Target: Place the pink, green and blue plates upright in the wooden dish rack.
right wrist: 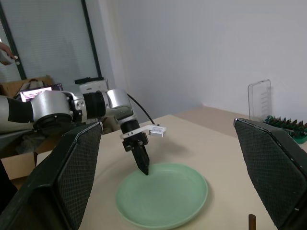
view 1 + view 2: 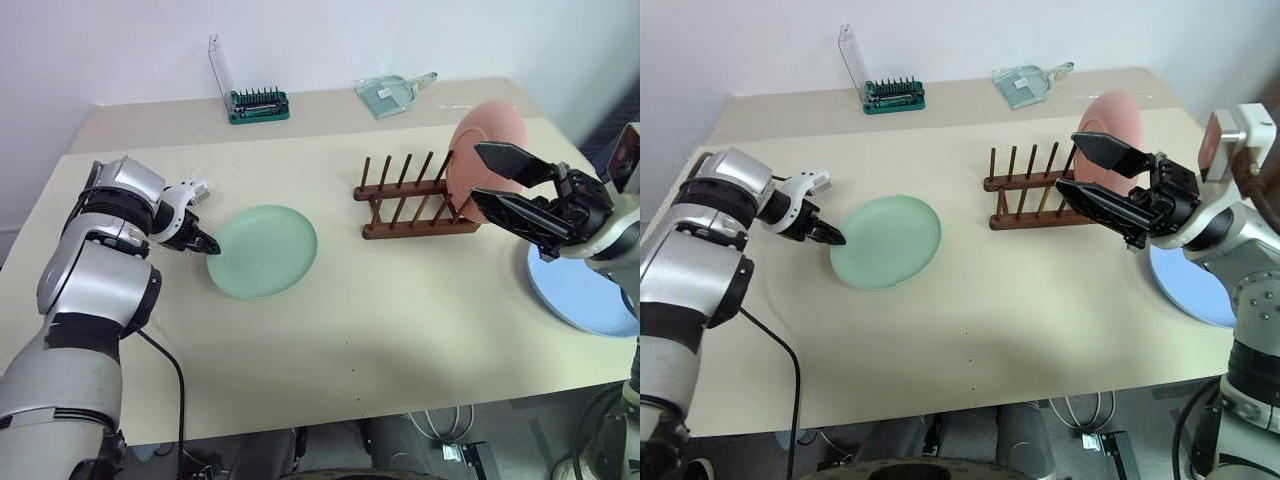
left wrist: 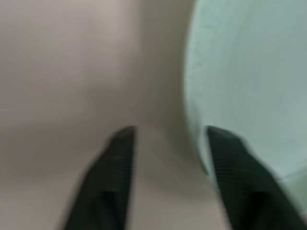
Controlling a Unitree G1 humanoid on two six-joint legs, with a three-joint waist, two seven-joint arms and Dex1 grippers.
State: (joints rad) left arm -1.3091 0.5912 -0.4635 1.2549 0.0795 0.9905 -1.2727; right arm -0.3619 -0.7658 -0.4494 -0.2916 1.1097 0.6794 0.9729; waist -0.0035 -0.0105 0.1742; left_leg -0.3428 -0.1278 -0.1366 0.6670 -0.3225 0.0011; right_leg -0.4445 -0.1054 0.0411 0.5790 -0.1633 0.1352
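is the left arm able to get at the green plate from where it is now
Probably yes: the left gripper is already down at the green plate's near rim, with nothing between them.

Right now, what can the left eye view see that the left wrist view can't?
The left eye view adds the wooden dish rack, the pink plate standing upright at its end, the blue plate lying flat, and the right gripper with its jaws open. The left wrist view adds a close look at the edge of the green plate right beside the left gripper. Both share the green plate, the left gripper and the beige table.
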